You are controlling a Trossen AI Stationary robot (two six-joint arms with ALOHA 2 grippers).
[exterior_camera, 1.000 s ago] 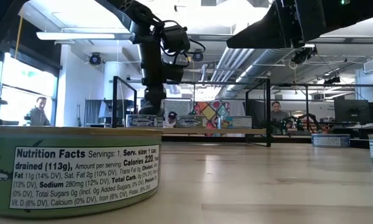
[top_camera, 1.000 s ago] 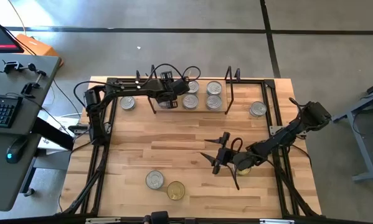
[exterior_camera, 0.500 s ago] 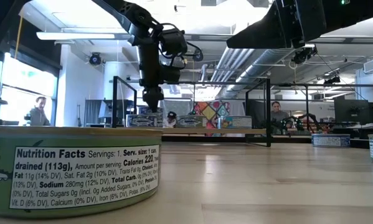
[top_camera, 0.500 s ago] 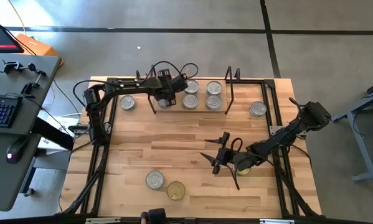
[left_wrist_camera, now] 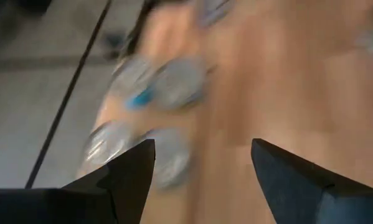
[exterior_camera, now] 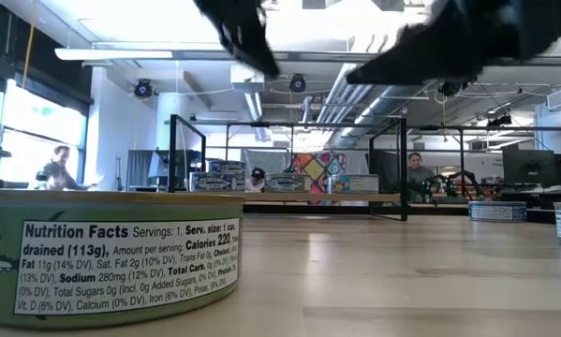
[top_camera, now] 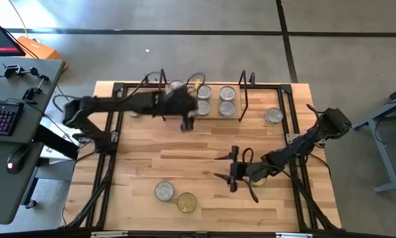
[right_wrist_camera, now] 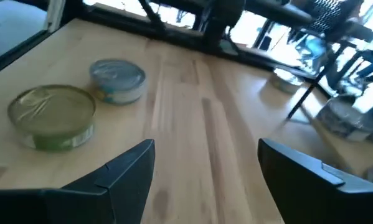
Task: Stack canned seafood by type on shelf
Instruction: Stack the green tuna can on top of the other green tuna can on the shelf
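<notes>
The shelf (top_camera: 215,116) stands at the table's far edge with several silver tins on it (top_camera: 227,93); the low view shows a two-high stack at its left end (exterior_camera: 219,175). A silver tin (top_camera: 163,191) and a gold tin (top_camera: 186,202) lie near the front edge and also show in the right wrist view (right_wrist_camera: 118,79) (right_wrist_camera: 51,116). My left gripper (top_camera: 186,123) is blurred, open and empty just in front of the shelf, above the table (left_wrist_camera: 202,146). My right gripper (top_camera: 219,166) hovers open and empty at mid-table, right of centre (right_wrist_camera: 205,146).
One silver tin (top_camera: 274,116) lies on the table right of the shelf. A green-labelled tin (exterior_camera: 107,255) stands close to the low camera. Black wire frames (top_camera: 244,99) rise at the shelf's ends. Bare wood lies between the shelf and the front tins.
My left gripper has let go of a tin at the shelf's left end, risen, and swung fast toward the table's near edge; that tin stays on the stack. My right gripper has turned a little in place.
</notes>
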